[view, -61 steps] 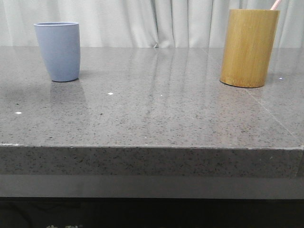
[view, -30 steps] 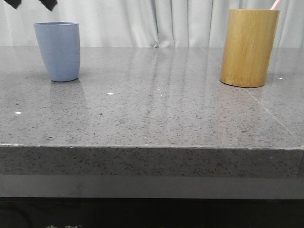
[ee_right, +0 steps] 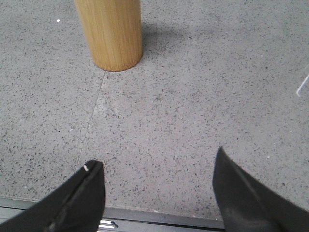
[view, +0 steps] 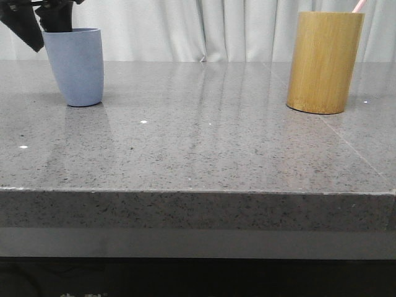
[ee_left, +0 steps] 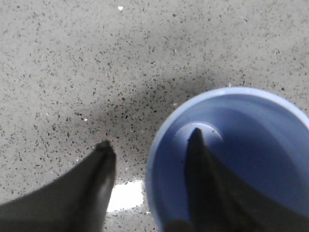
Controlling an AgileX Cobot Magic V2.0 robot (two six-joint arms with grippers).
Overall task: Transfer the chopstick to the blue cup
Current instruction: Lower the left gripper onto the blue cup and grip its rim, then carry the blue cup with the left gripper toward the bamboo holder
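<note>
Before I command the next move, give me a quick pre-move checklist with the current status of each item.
1. Smooth light-blue tumbler upright on the grey speckled stone table: ok.
2. Tumbler interior empty, ready to receive: ok, the left wrist view shows nothing but its bare bottom.
3. Left hand open, astride the tumbler's rim, one finger inside and one outside: ok if a rim grasp is intended.
4. Thin pale pink chopstick in the tall yellow-brown bamboo cylinder: ok, tip visible above its rim.
5. Right hand open, holding nothing: ok.
6. Right hand lined up with the chopstick: not ok, it is short of the cylinder.
</note>
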